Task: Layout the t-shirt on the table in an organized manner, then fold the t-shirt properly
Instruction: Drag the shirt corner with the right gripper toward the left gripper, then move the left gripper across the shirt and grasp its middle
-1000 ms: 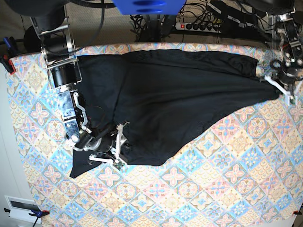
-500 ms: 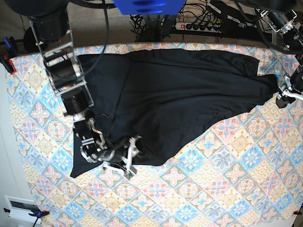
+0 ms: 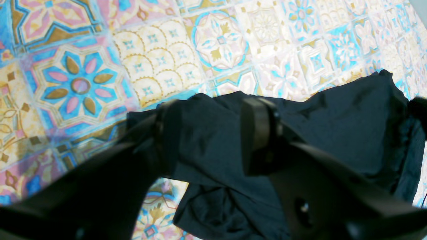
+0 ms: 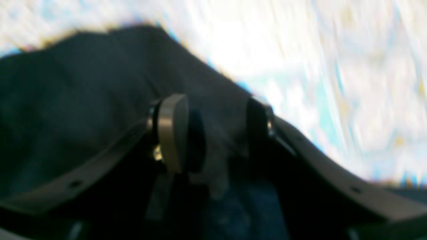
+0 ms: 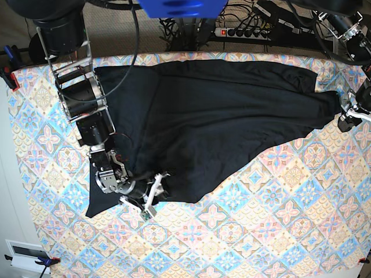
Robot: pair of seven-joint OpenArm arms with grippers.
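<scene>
Patterned table (image 5: 261,220) under black t-shirt (image 5: 220,116); left gripper (image 3: 208,133), right gripper (image 4: 213,133) jaws apart

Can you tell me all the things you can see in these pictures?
Large plain black t-shirt of soft thin fabric: one, black, spread across the far and middle part of the table, one end short of its right edge.
Table with blue, pink and cream diamond tile cloth: one, under the t-shirt.
White power strip: one, beside the table's near left corner, with black cables.
Red clamps: at least two, at the table's left edge.
Blue part: one, top middle.
Right tool: one, silver and black, open at the t-shirt's near edge.
Left tool: one, black, open above the t-shirt's end.
</scene>
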